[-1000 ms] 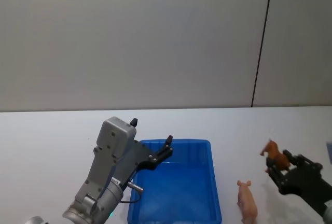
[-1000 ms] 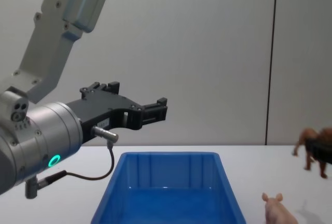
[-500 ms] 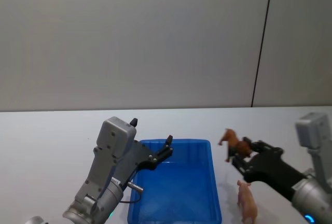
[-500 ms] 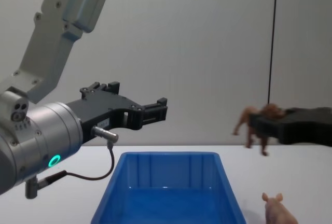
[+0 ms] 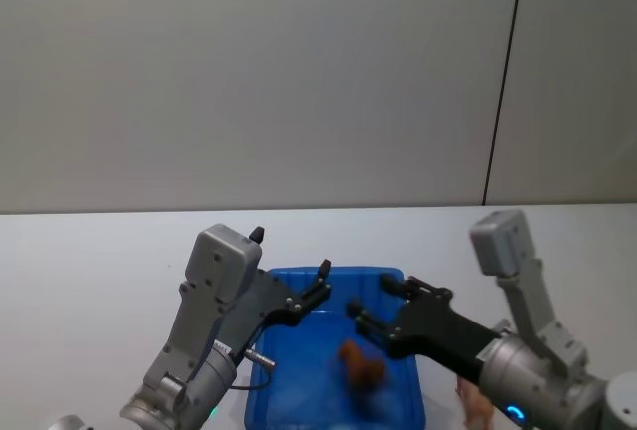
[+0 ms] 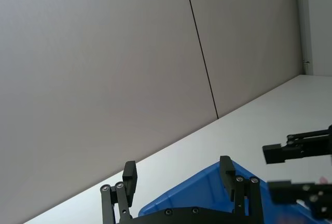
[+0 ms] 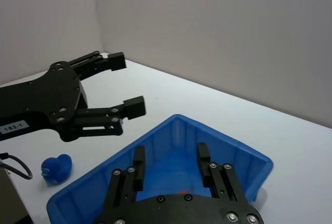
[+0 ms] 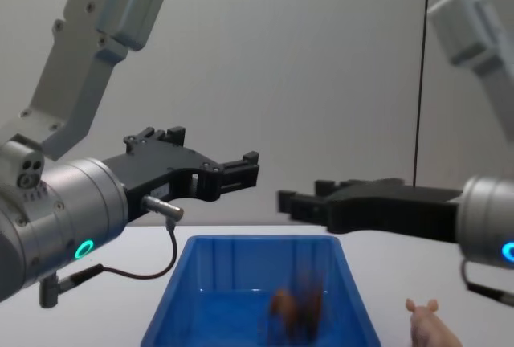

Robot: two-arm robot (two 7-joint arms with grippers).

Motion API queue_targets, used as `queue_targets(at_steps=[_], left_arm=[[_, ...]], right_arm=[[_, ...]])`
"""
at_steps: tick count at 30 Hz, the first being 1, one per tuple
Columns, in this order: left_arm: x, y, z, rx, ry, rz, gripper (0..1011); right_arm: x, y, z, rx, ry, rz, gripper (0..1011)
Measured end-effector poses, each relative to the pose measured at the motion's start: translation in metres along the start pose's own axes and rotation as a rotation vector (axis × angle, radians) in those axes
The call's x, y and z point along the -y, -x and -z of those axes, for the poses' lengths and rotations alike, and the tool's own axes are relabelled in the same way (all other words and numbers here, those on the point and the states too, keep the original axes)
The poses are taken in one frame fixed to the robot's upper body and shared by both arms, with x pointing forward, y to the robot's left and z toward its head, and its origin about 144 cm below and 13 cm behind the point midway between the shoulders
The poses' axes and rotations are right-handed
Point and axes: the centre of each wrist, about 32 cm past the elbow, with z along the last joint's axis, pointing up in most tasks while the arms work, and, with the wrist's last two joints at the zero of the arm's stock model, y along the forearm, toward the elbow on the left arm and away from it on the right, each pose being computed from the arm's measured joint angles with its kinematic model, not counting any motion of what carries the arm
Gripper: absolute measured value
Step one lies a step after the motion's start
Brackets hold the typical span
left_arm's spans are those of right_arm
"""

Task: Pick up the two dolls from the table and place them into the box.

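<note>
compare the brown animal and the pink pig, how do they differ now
Place: the brown animal is inside the box; the pink pig is on the table, right of the box. Colour: the brown animal is dark brown, the pink pig pale pink. Shared: both are small toy animals, and neither is gripped; the right gripper is open above the box.

We hold our left pincer [image 5: 291, 253] and right pincer [image 5: 370, 296] raised, tips facing, both with jaws spread.

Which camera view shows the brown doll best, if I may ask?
The head view: it looks down on the brown doll inside the box, blurred but unobstructed. The chest view shows it side-on, also blurred; the right wrist view gives at most an orange speck.
</note>
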Motion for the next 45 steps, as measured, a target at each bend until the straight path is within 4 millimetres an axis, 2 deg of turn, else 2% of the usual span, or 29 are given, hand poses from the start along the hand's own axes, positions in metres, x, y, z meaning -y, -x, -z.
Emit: queue_targets(at_steps=[3,4,5,7,10,11,16,23,35,45], left_arm=[[0.0,0.0,0.0,0.0,0.0,0.0,1001],[0.0,0.0,0.0,0.0,0.0,0.0,1002],[0.0,0.0,0.0,0.0,0.0,0.0,1002],[0.0,0.0,0.0,0.0,0.0,0.0,1002],[0.0,0.0,0.0,0.0,0.0,0.0,1002],[0.0,0.0,0.0,0.0,0.0,0.0,1002],[0.0,0.0,0.0,0.0,0.0,0.0,1002],[0.0,0.0,0.0,0.0,0.0,0.0,1002],[0.0,0.0,0.0,0.0,0.0,0.0,1002],[0.0,0.0,0.0,0.0,0.0,0.0,1001]], right_arm=[[-0.007,0.002,0.001,0.0,0.009,-0.02,659],[-0.009,0.003,0.001,0.0,0.011,-0.023,659],[-0.011,0.004,0.001,0.002,0.015,-0.029,720],[-0.013,0.004,0.001,0.005,0.019,-0.033,759],[-0.014,0.004,0.002,0.012,0.026,-0.036,877],[-0.015,0.004,0.002,0.014,0.027,-0.036,877],[-0.012,0.001,0.005,0.033,0.036,-0.029,1001],[-0.002,-0.005,0.007,0.047,0.045,-0.003,1001],[0.033,-0.011,0.014,0.04,0.084,0.081,1001],[0.054,-0.011,0.022,0.017,0.133,0.127,1001]])
